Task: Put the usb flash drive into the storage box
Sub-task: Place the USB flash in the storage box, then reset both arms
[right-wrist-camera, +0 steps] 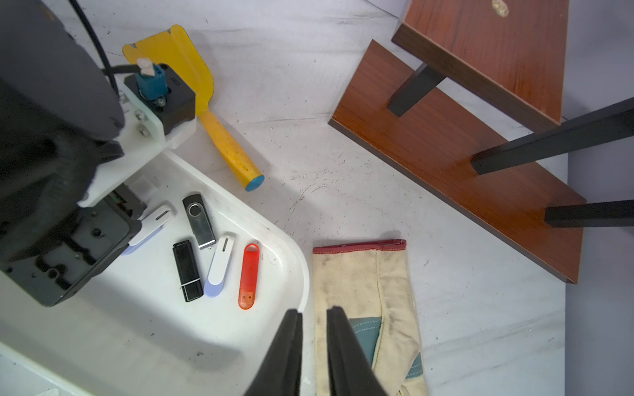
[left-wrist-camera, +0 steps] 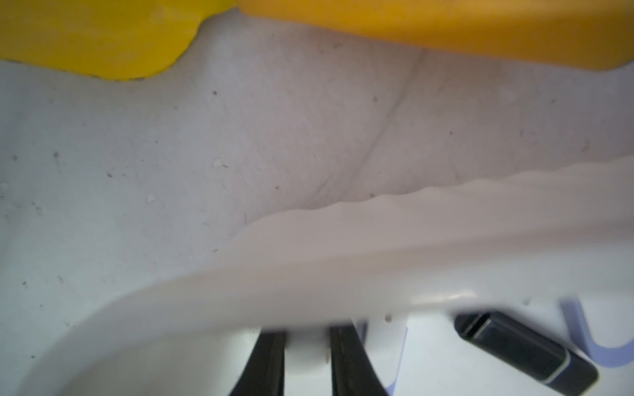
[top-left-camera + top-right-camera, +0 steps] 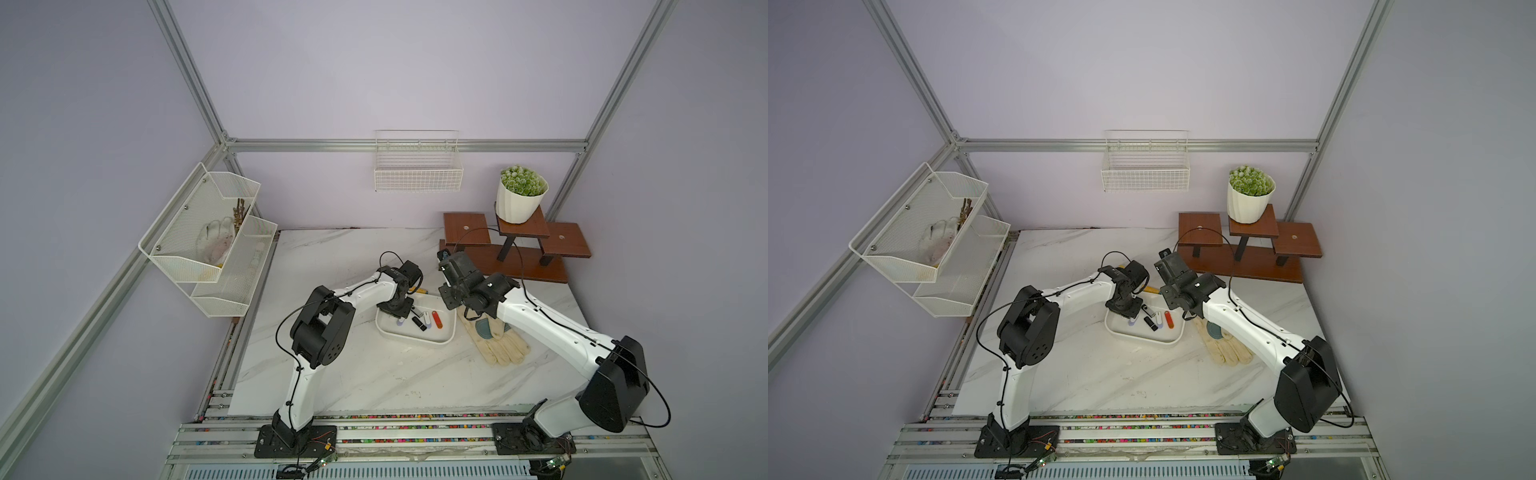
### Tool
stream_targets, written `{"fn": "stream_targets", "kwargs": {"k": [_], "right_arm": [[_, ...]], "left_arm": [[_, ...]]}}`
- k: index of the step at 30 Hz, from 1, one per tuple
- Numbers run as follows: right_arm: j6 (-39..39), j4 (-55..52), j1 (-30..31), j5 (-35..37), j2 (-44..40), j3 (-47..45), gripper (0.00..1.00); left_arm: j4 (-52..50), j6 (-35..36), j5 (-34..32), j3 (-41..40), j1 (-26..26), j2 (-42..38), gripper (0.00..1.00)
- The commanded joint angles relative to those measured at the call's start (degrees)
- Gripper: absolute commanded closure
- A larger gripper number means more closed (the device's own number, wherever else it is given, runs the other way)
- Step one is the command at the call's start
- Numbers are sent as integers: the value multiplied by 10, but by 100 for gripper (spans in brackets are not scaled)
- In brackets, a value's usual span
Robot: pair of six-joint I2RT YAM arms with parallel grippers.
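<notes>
1. White marble-look tabletop point(image 3: 374, 374): everything below sits on it.
2. Brown stepped wooden stand point(image 3: 519, 266), far right corner, apart from the box.
3. The storage box, a shallow white plastic tub with rounded corners point(image 3: 415, 338) point(image 3: 1142, 340), is mid-table between my two arms.
4. Cream canvas work glove with teal patches point(image 1: 360, 291) lies flat, just beside the box's right rim.
5. Yellow plastic trowel with a blue-capped handle point(image 1: 230, 151) lies on the table just beyond the far rim, outside the box.
6. My left gripper point(image 2: 307, 337) is down inside the box near its far left corner. I read the claw as pinching a white USB flash drive point(image 2: 308, 356), because a white piece fills the narrow gap between the fingers. So the drive is inside the box, low. I can't tell if it touches the floor.
7. My right gripper point(image 1: 314, 313) is part open and empty, above the box's right rim next to the glove.
8. Loose on the box floor:
   - white-and-lavender drive point(image 1: 154, 223), half hidden under the left gripper; I can't tell if it's the pinched one
   - black-and-silver swivel drive point(image 1: 199, 219)
   - black stick drive point(image 1: 187, 271)
   - second white-and-lavender drive point(image 1: 219, 267)
   - translucent red drive point(image 1: 248, 276)
</notes>
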Motion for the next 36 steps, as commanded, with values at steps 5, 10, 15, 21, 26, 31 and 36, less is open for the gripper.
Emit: {"fn": "stream_targets", "kwargs": {"k": [5, 10, 15, 21, 26, 31, 36], "right_arm": [[8, -11, -4, 0, -19, -11, 80], [9, -11, -4, -2, -19, -12, 80], [10, -10, -4, -2, -23, -11, 80], [13, -10, -4, 2, -27, -8, 80], [20, -3, -5, 9, -33, -17, 79], [48, 23, -13, 3, -32, -42, 62], [77, 81, -44, 29, -47, -79, 36]], "left_arm": [[-3, -14, -15, -6, -2, -6, 67], [-3, -18, -16, -7, -2, -15, 51], [-3, -19, -24, -3, -2, -46, 40], [-11, -10, -45, 42, -1, -116, 31], [-46, -7, -59, 77, 1, -168, 23], [13, 10, -97, -71, 72, -297, 0], [138, 10, -159, -285, 163, -428, 0]]}}
